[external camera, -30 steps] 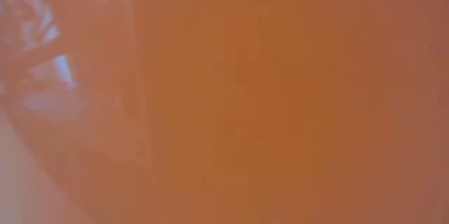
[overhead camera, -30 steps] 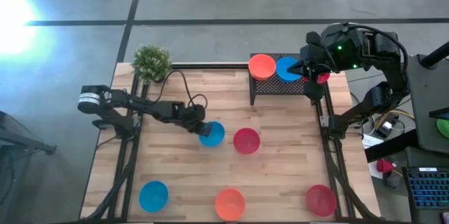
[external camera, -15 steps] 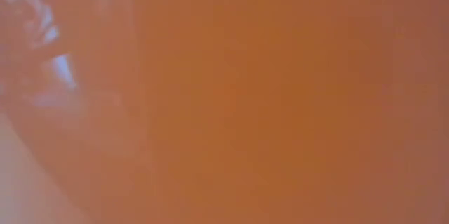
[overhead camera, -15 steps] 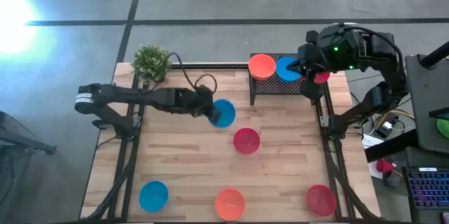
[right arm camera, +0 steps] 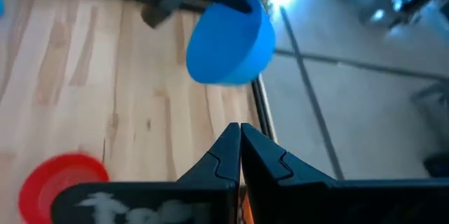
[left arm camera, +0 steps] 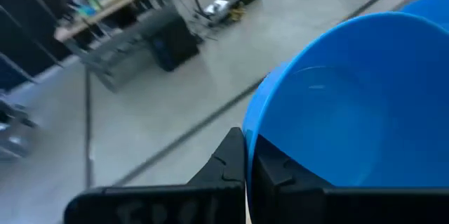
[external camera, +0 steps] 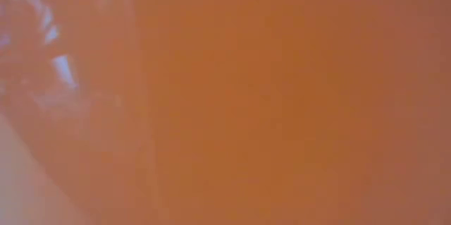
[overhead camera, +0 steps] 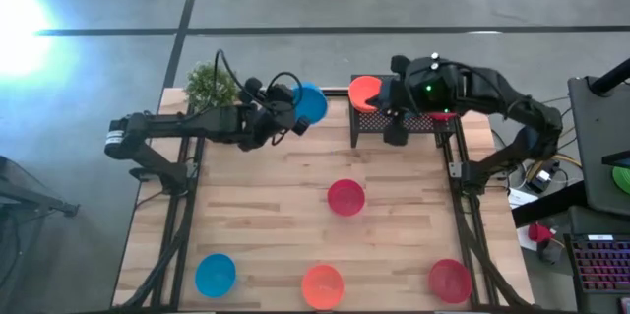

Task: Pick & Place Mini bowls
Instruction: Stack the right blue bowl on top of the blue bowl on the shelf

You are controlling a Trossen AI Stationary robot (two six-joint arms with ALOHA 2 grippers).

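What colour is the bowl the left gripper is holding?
Blue. The left gripper pinches the blue bowl; the left wrist view shows it best.

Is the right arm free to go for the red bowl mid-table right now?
Probably yes: the right pincer is shut and empty over the rack, and bare table lies between it and the red bowl.

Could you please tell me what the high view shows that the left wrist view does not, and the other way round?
Only the high view shows the wooden table, the black rack with an orange bowl, the red bowl mid-table, the potted plant, and the right gripper over the rack.

Only the left wrist view shows a cluttered bench in the room beyond.

Both show the left gripper, shut on the rim of the blue bowl, lifted near the table's far edge.
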